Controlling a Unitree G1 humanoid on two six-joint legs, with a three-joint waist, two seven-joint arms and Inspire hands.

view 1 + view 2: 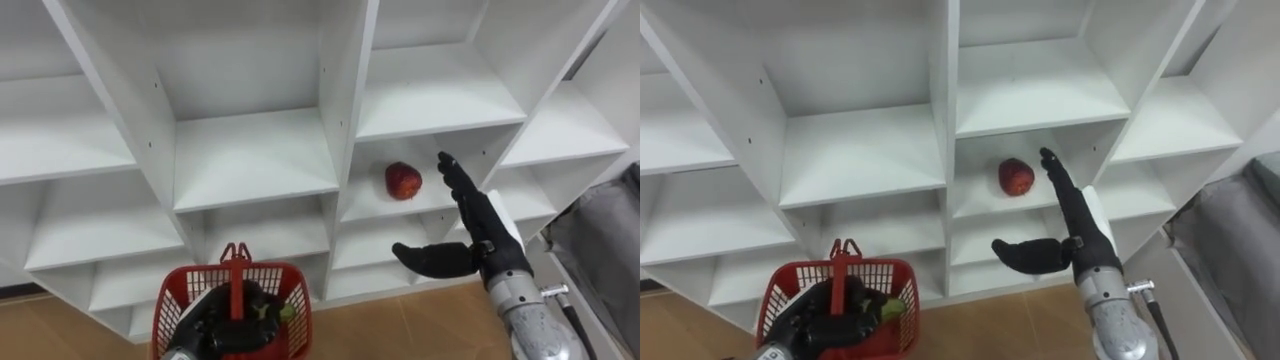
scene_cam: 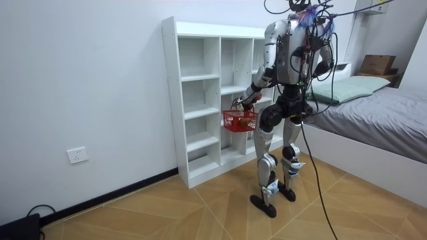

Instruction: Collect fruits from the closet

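Left hand [image 1: 212, 322] clasps red basket [image 1: 298, 312]; right hand [image 1: 480, 232], fingers spread, apparently mid-reach toward apple [image 1: 403, 180] at its 10 o'clock, next needing advance and closure.

— Any writing to read on the white shelf unit [image 2: 171, 100]?
— None. Its boards are plain white on every face in view.
— And the red basket [image 1: 270, 268]?
— Bare red mesh, with no label or number that can be made out.
— The cardboard box [image 2: 377, 65] behind the bed, or the wall socket [image 2: 77, 155]?
— Both are too small to tell. Nothing legible stands on either.
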